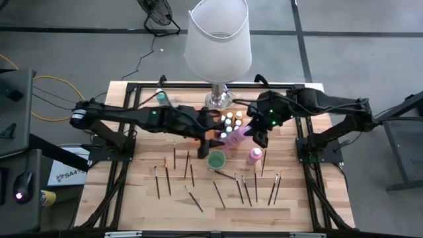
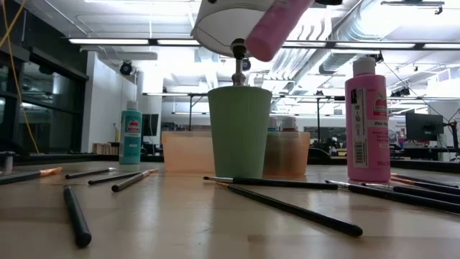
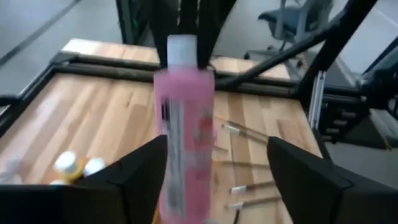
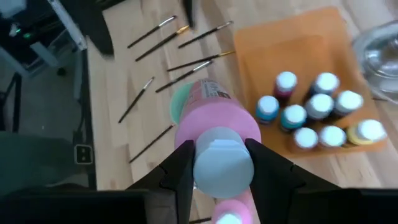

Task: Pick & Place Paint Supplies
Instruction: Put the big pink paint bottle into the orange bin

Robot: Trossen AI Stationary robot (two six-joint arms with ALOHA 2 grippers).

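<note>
Pale wooden planks of the table [image 1: 132, 198] lie bare along the near edge, and the near left corner gives the widest open room. Just beyond that strip, thin dark-handled brushes [image 1: 218, 194] are scattered in a loose row across the middle and right, some close to each other, so the free lanes between them are narrow. A green ribbed cup [image 1: 216, 159] stands upright in the middle, just behind the brushes, and one brush touches its base in the low view. To its right a pink bottle [image 1: 254, 156] stands upright on the wood, apart from the cup.

Above the cup, a second pink bottle [image 4: 214, 118] hangs tilted in the air, its white cap clamped between the fingers of the right gripper [image 4: 222, 163]. The left gripper [image 3: 217, 165] faces that bottle from the left, its fingers spread wide on either side of the body and not pressing it.

Farther back sits an orange tray [image 4: 323, 37] holding small paint bottles [image 4: 320, 112] packed close together. A teal bottle [image 2: 131, 132] stands far left near the frame rail. At the far edge the lamp [image 1: 219, 46] rises over the tray, crowding that side.
</note>
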